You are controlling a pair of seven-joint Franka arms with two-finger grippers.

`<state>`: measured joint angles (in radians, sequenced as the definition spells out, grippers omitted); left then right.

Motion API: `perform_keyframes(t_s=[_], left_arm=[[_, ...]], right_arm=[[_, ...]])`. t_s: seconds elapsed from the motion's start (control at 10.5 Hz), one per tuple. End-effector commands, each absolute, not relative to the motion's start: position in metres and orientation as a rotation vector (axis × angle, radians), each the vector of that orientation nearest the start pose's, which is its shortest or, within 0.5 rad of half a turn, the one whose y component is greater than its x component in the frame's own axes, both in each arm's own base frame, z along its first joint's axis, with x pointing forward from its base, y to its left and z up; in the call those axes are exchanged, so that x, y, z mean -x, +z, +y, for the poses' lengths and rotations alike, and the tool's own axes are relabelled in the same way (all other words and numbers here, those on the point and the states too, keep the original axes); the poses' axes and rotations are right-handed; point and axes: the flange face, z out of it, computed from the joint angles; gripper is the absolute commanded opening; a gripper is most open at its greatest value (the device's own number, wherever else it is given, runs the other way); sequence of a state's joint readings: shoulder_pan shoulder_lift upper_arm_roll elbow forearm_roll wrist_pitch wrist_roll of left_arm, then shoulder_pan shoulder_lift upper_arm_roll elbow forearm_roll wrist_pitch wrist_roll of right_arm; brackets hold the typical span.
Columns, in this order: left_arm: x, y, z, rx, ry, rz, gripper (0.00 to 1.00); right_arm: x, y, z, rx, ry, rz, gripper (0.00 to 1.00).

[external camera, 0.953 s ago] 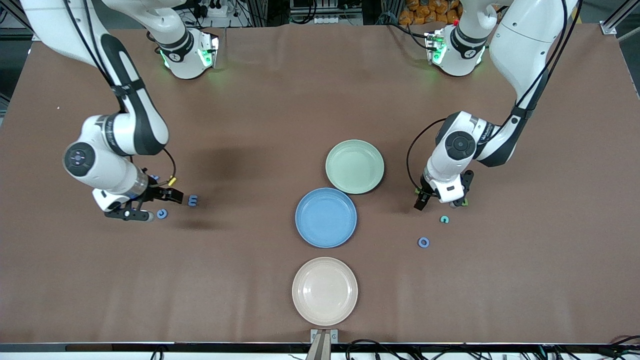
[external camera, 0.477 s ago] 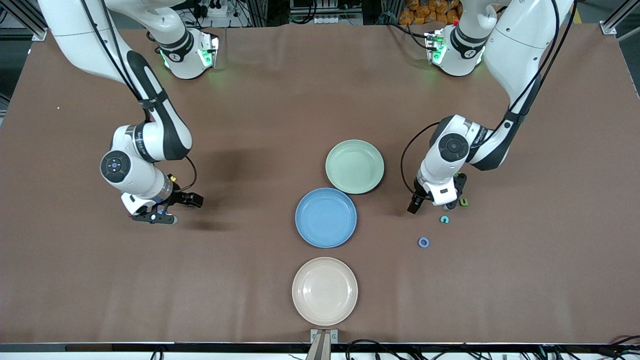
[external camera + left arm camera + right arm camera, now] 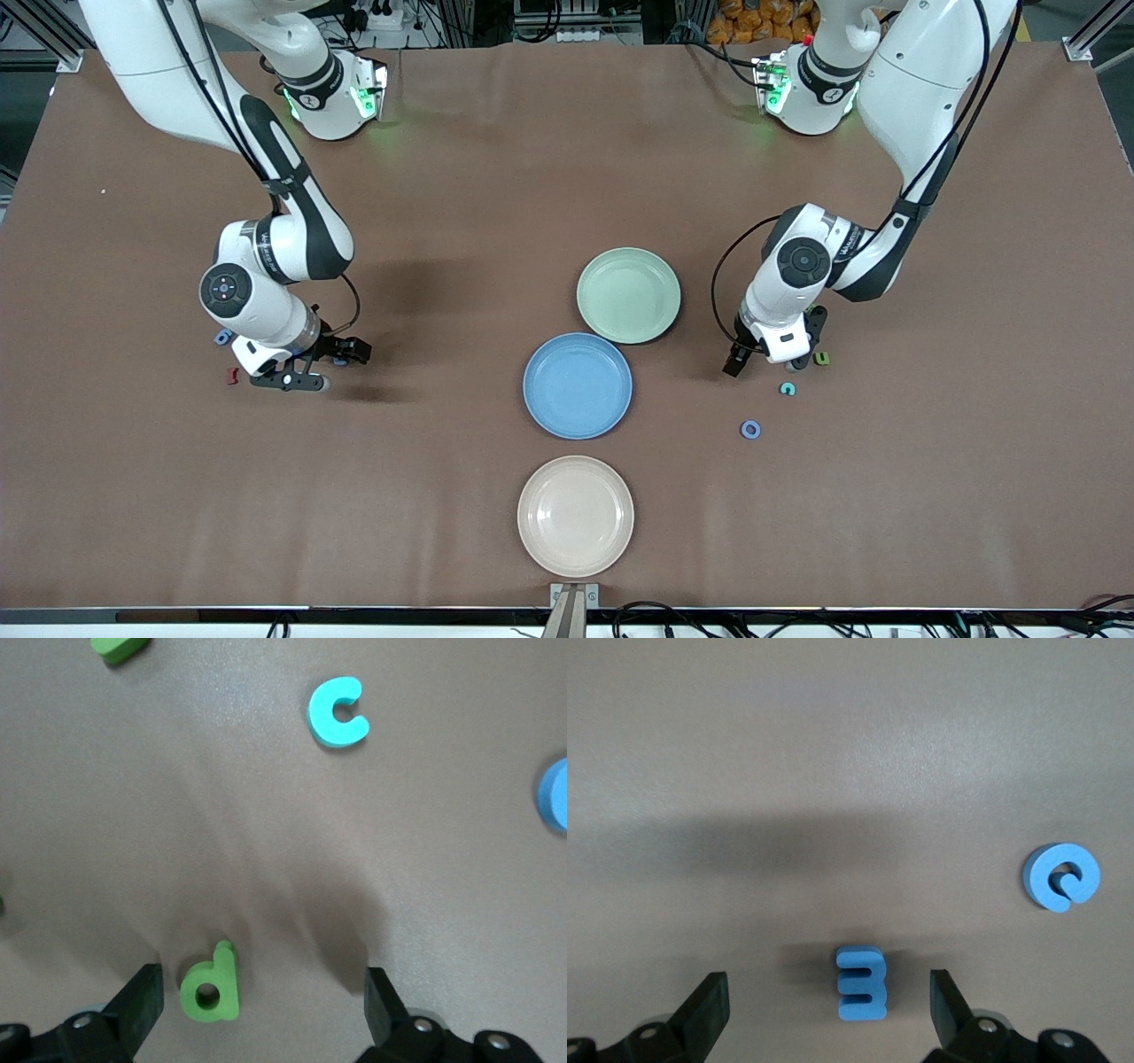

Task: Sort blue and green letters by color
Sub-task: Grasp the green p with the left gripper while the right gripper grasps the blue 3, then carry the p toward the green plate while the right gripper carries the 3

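Front camera: high, facing both robot bases, whole brown worktop (image 3: 496,177) in frame. Left wrist camera: close, looking straight down between the left end effector (image 3: 261,1005) fingers at a lime-green foam P-shaped letter (image 3: 211,983). Right wrist camera: same close downward look, right end effector (image 3: 828,1005) framing a periwinkle-blue foam letter "m" lying on its side. All share the worktop surface.

No printed words, brands or numbers can be read. Only the shapes of the foam pieces can be read as signs. Between the spread fingers of the left gripper (image 3: 259,988), a green piece (image 3: 211,985) is seen as a "d", or a turned "p". Ahead of that gripper a teal piece (image 3: 337,712) reads "c". Between the spread fingers of the right gripper (image 3: 828,992), a blue piece (image 3: 860,983) reads "m", turned on its side. Ahead and to one side, a round blue piece (image 3: 1061,877) reads "G".
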<state>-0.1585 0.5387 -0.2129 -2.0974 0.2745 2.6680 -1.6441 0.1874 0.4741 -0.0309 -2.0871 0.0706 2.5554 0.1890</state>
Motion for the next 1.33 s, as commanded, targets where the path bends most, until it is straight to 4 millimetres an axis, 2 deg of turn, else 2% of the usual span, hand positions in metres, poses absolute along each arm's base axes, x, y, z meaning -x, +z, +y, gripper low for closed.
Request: perform_keyframes(t_s=[0.0,0.19,0.29,0.38,0.57,0.67,0.95,1.14,1.24], left_arm=[[-0.534,0.169,-0.217,2.735,-0.099,-1.598,1.0],[-0.532,0.169,-0.216,2.733,-0.097,-1.595,1.0],[-0.532,0.17,-0.216,2.734,-0.099,-1.596,0.83],[-0.532,0.172,-0.214,2.725,-0.103,-1.615,0.01],[-0.533,0.173,-0.213,2.71,-0.105,-1.645,0.0],[-0.533,0.173,-0.213,2.71,-0.104,-1.643,0.0],[-0.536,0.178,-0.215,2.724,-0.119,-1.639,0.0],[-0.539,0.183,-0.219,2.755,-0.134,-1.602,0.0],[-0.537,0.188,-0.228,2.802,-0.137,-1.539,0.0]], right_arm=[[-0.568,0.185,0.087,3.113,0.001,0.123,1.0],[-0.563,0.18,0.084,3.114,-0.007,0.129,1.0],[-0.563,0.18,0.083,3.113,-0.007,0.134,1.0],[-0.563,0.18,0.082,3.113,-0.007,0.137,0.96],[-0.564,0.18,0.079,3.113,-0.007,0.146,0.81],[-0.563,0.18,0.078,3.113,-0.004,0.149,0.66],[-0.56,0.176,0.075,3.113,-0.007,0.156,0.39],[-0.56,0.176,0.07,3.113,-0.005,0.164,0.23],[-0.561,0.177,0.071,3.113,-0.005,0.161,0.17]])
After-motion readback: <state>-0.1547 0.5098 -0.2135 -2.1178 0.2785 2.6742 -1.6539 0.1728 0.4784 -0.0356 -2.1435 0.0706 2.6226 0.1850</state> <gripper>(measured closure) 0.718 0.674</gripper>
